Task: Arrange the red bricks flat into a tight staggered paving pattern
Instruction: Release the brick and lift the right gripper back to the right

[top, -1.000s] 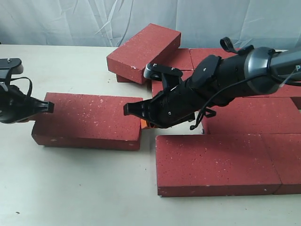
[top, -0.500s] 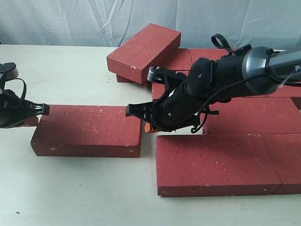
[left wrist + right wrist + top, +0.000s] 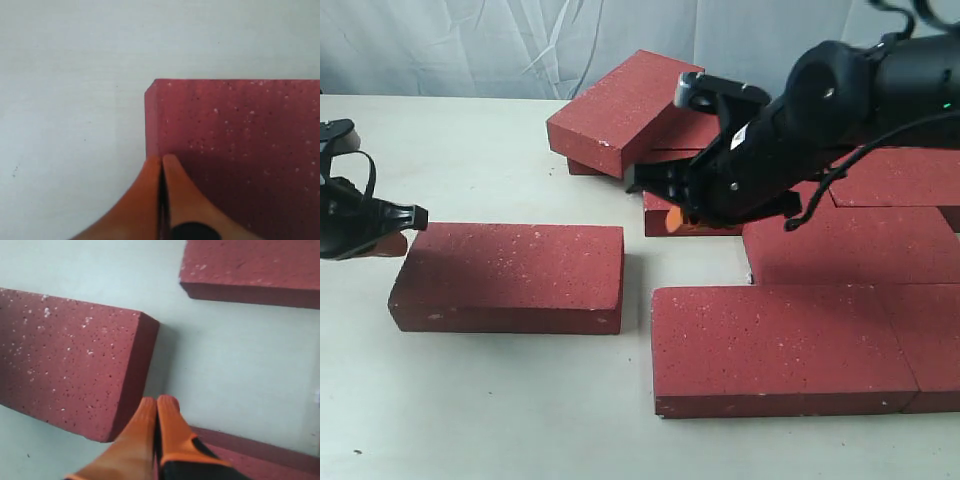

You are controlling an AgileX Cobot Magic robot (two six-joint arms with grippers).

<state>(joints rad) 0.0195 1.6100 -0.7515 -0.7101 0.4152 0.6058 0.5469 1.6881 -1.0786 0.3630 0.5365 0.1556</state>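
Observation:
One loose red brick (image 3: 510, 275) lies flat on the table, left of the paved group, with a gap between them. My left gripper (image 3: 408, 232) is shut and empty, its orange tips at that brick's left end (image 3: 161, 159); the brick (image 3: 240, 145) fills the lower right of the left wrist view. My right gripper (image 3: 670, 220) is shut and empty, raised over the gap. Seen from the right wrist, its tips (image 3: 158, 402) hang beside the loose brick's (image 3: 65, 360) end. Flat red bricks (image 3: 780, 345) form rows on the right. Another brick (image 3: 625, 110) leans tilted at the back.
The pale table (image 3: 470, 400) stretches to the left and front of the bricks. A grey curtain (image 3: 470, 45) hangs behind. The right arm's dark body (image 3: 840, 110) spans the back rows of bricks, hiding part of them.
The loose brick slid a little toward the front of the table. My right gripper then left its right end, rising and pulling back to the right. The left gripper stayed at the left end.

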